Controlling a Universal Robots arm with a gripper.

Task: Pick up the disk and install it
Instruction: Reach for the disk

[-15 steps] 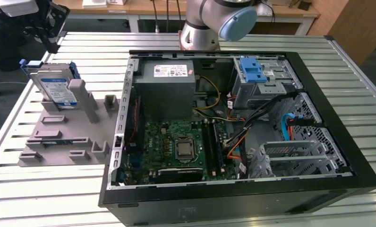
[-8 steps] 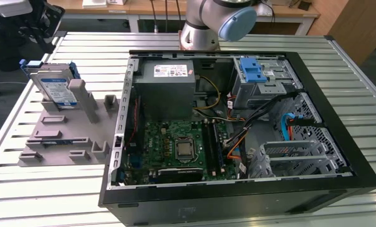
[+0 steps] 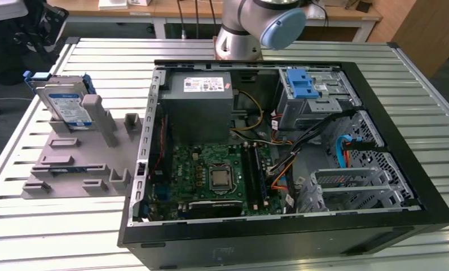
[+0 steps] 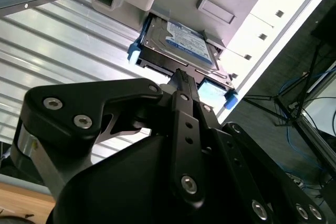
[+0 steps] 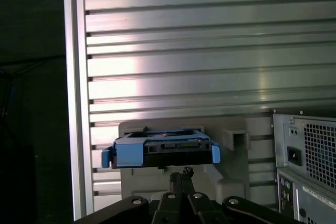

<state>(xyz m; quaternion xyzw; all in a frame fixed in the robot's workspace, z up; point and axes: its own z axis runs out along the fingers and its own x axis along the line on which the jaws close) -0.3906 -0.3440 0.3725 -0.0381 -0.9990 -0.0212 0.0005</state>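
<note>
Task not begun, judging by layout. Disk (image 3: 66,104) stood upright in grey holder (image 3: 74,164) near table (image 3: 44,237) far corner, exterior view's left, outside open computer case (image 3: 405,226). Gripper (image 5: 184,174) aimed at disk, apparently clear of it, jaws closed together and empty. Grasp and install both outstanding.

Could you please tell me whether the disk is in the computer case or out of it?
Out: the disk stands on edge in the grey fixture, at the exterior view's left of the open case.
</note>
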